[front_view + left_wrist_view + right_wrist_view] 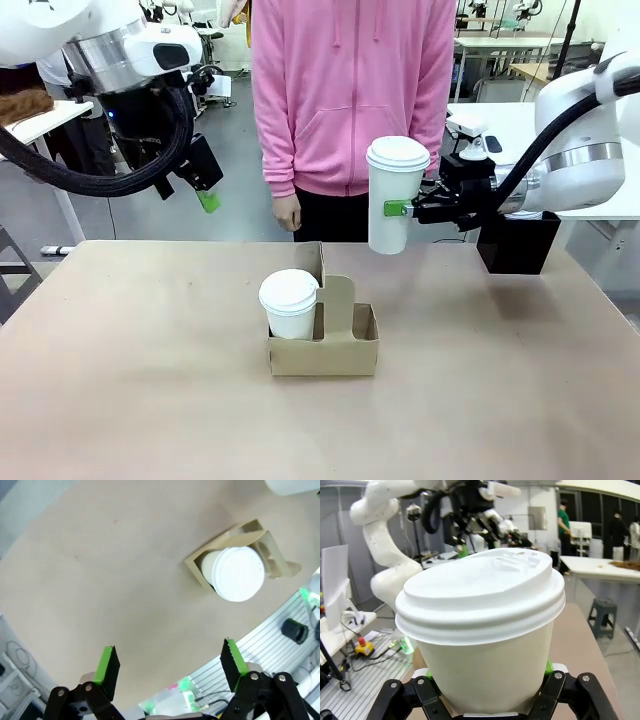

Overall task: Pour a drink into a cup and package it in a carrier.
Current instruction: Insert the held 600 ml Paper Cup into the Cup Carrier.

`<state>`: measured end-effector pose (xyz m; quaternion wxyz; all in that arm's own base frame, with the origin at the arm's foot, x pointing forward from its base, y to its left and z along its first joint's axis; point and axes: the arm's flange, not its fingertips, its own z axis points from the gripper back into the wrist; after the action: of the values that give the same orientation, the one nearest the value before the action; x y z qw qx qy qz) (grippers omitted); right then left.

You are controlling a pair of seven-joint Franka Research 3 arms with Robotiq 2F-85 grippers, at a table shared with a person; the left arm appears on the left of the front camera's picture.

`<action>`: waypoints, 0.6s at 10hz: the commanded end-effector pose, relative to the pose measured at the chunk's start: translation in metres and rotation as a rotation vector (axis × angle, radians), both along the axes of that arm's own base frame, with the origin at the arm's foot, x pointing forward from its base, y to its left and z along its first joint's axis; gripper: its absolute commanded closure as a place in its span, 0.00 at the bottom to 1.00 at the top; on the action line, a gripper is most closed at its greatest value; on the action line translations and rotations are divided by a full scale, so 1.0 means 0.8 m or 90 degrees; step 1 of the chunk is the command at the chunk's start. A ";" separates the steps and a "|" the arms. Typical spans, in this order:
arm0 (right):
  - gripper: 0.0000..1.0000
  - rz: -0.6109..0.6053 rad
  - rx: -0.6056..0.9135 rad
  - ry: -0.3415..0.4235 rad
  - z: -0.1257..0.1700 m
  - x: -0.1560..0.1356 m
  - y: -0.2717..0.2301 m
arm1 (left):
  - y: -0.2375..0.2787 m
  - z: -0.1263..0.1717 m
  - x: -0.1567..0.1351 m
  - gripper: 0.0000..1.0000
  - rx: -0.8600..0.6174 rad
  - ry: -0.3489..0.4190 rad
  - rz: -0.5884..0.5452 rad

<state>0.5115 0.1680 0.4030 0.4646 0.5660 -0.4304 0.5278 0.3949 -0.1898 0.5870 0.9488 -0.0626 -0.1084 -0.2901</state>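
My right gripper (pixel 398 209) is shut on a tall white paper cup (pixel 396 196) with a white lid, held upright in the air behind and to the right of the carrier. In the right wrist view this cup (pixel 485 630) stands close up between the fingers (pixel 427 692). The brown cardboard carrier (pixel 340 352) sits mid-table with a second lidded cup (pixel 290 303) in its left slot; its right slot is empty. My left gripper (pixel 203 188) hangs open high at the left, well above the table; its wrist view looks down on the carrier (pixel 274 555) and cup lid (pixel 238 573). The drink is hidden under the lids.
A person in a pink hoodie stands at the far edge, one hand (pixel 287 212) hanging near the table. A black box (pixel 518 243) stands at the back right. Bare tabletop (pixel 130 360) lies around the carrier.
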 end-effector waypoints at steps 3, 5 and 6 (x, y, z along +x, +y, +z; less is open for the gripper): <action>0.20 0.143 0.072 -0.028 -0.026 -0.018 0.025 | 0.076 -0.039 0.006 0.00 -0.088 0.020 -0.107; 0.20 0.169 0.074 -0.019 -0.049 -0.019 0.048 | 0.105 -0.059 0.005 0.00 -0.108 -0.026 -0.157; 0.20 0.175 0.071 -0.017 -0.062 -0.021 0.062 | 0.119 -0.066 0.003 0.00 -0.116 -0.047 -0.184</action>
<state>0.4863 0.2108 0.3562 0.3629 0.6418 -0.3846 0.5555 0.4058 -0.1008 0.5415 0.9017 -0.1363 -0.1299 -0.3892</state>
